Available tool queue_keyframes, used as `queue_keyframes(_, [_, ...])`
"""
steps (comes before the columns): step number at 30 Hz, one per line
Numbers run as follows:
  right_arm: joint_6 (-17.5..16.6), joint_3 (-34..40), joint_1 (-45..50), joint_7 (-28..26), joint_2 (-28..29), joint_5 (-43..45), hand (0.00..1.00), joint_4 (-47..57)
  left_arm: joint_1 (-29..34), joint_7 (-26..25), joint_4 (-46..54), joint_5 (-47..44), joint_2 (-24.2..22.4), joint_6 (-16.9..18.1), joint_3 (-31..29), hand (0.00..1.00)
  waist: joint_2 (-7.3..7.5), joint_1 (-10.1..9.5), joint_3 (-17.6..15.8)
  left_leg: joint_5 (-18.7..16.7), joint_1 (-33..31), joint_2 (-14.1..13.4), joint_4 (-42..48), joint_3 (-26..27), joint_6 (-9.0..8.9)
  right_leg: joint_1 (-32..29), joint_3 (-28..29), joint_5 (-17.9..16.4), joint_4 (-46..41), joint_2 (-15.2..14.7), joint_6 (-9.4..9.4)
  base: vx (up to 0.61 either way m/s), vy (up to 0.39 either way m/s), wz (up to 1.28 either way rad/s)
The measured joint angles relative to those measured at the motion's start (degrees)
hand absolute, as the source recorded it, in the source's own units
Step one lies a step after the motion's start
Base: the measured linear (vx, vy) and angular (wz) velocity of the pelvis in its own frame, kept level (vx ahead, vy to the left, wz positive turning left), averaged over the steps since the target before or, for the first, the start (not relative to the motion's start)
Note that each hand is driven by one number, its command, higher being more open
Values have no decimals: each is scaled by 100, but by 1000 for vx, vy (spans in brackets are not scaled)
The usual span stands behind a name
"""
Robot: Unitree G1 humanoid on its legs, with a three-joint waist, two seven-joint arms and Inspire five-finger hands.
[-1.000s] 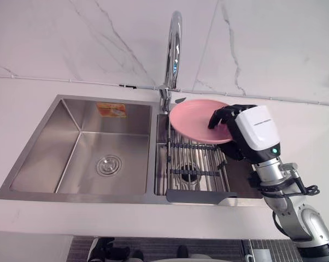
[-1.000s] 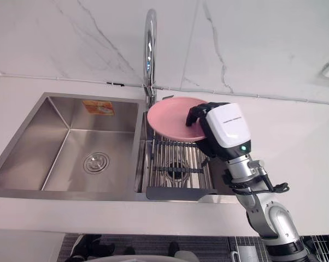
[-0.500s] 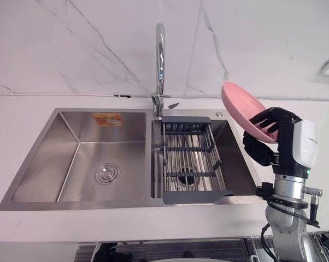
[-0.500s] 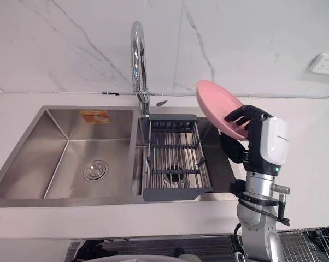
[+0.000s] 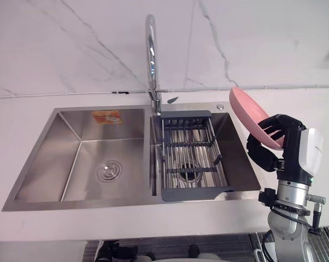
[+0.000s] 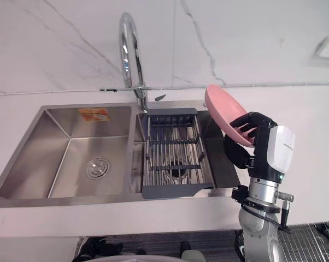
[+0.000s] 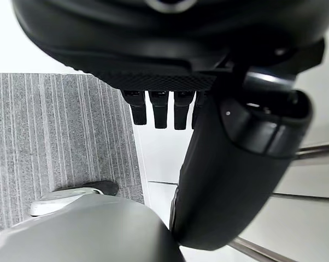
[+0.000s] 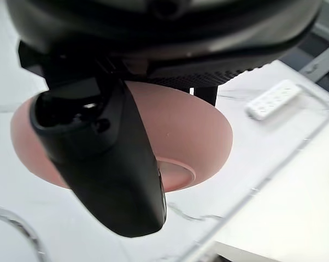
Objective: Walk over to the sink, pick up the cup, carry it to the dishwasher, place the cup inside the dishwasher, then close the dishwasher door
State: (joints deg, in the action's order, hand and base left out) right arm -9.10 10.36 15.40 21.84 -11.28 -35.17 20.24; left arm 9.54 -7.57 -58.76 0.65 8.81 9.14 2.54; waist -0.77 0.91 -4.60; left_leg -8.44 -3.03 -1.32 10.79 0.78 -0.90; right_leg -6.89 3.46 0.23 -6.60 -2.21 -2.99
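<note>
Clutching a smooth, round pink plate (image 5: 246,112) in the right hand (image 5: 268,154), dark fingers curled over its rim and thumb beneath. Tilted steeply at centre right, by the right edge of the brushed-steel sink (image 5: 44,158). Moved right from above the dark slatted rack (image 5: 189,144), where it was already held a second ago. Dangling the left hand (image 7: 170,60) with fingers straight and slack, above ribbed grey flooring (image 7: 55,136).

The sink (image 5: 28,188) is set in the counter (image 5: 17,112), with the wall (image 5: 252,38) behind; a drain (image 5: 108,170) lies in its left basin (image 5: 50,158), and a rack (image 5: 189,155) sits in its right basin (image 5: 236,155). The faucet (image 5: 152,60) stands at the far rim between the basins; right of the rack, above the sink's right edge, the right hand (image 5: 274,143) grips a tilted plate (image 5: 251,115)
</note>
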Motion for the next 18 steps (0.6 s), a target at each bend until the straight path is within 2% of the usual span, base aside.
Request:
queue_keyframes(2, [54,-129,-213,-30,-1,-4,30,-227,44,-46,19,-179,-15,-1,-41,90,52,-13,-120,-70,-4,-18,94,390,25,-175,405,108,-64,73,-6,-99,61,-110])
queue_keyframes(3, [110,-252,-435,-38,-2,-6,30,-363,44,-95,43,-208,-57,-1,-212,90,22,-10,-217,-137,-44,-40,235,656,63,-277,654,231,-67,114,-24,-182,68,-116])
queue_keyframes(5, [212,-390,-641,-54,-7,-55,30,-476,3,-125,93,-300,-57,1,-350,90,119,-13,-393,-249,-220,-44,547,981,136,-524,773,436,-165,196,-21,-222,45,-110])
queue_keyframes(6, [242,-515,-759,-83,-8,-83,30,-605,-23,-128,121,-315,-53,6,-409,90,93,-17,-432,-223,-262,-180,570,1197,213,-558,689,789,137,265,262,-243,27,-123])
queue_keyframes(7, [281,-619,-853,-112,-47,-102,30,-628,-61,-129,118,-345,-42,18,-462,90,73,-126,-582,-135,-204,-316,482,1538,261,-622,65,362,-518,189,419,-249,21,-118])
queue_keyframes(8, [278,-635,-845,-131,-66,-107,30,-615,-92,-129,126,-362,-26,18,-461,90,100,-137,-618,-113,-198,-333,470,1635,267,-697,-249,7,-1030,111,437,-190,13,-98])
queue_keyframes(9, [277,-676,-851,-157,-96,-107,30,-614,-127,-129,139,-371,11,16,-456,90,157,-146,-643,-84,-160,-342,414,1783,317,-694,-710,-480,-1707,-69,375,-178,-23,-66])
queue_keyframes(10, [247,-709,-849,-186,-131,-117,30,-614,-136,-128,147,-371,34,9,-442,90,171,-152,-635,-31,-164,-377,374,1902,314,-530,-960,-776,-1923,-197,357,-157,-44,-64])
queue_keyframes(11, [235,-739,-849,-205,-155,-129,30,-614,-129,-128,148,-369,40,5,-441,90,184,-153,-625,6,-156,-385,329,1969,304,-411,-1032,-886,-1919,-248,312,-146,-90,-59])
queue_keyframes(12, [191,-748,-832,-241,-181,-226,30,-609,-122,-129,181,-367,58,3,-441,90,226,-152,-602,2,-176,-384,300,2055,222,-148,-1069,-1058,-1696,-315,218,-128,-128,-50])
queue_keyframes(13, [180,-749,-809,-263,-195,-248,30,-609,-128,-129,213,-364,91,2,-440,90,301,-152,-557,24,-220,-354,314,2106,147,53,-1022,-1110,-1210,-347,150,-122,-168,-51])
queue_keyframes(15, [221,-725,-755,-284,-238,-278,30,-649,-148,-118,235,-276,97,13,-358,90,294,-151,-450,75,-351,-363,360,1944,18,221,-899,-906,-463,-179,145,-55,-121,-46])
queue_keyframes(16, [222,-711,-638,-282,-193,-278,30,-642,-137,-239,192,-292,58,-14,-339,90,258,-166,-407,197,-348,-428,336,1850,46,353,-774,-631,-102,8,156,-5,-75,-45])
queue_keyframes(18, [216,-628,-355,-268,-173,-278,30,-590,-87,-303,191,-296,110,-17,-368,90,274,-143,-357,237,-334,-473,286,1861,0,413,-751,-522,62,75,178,27,-77,-23])
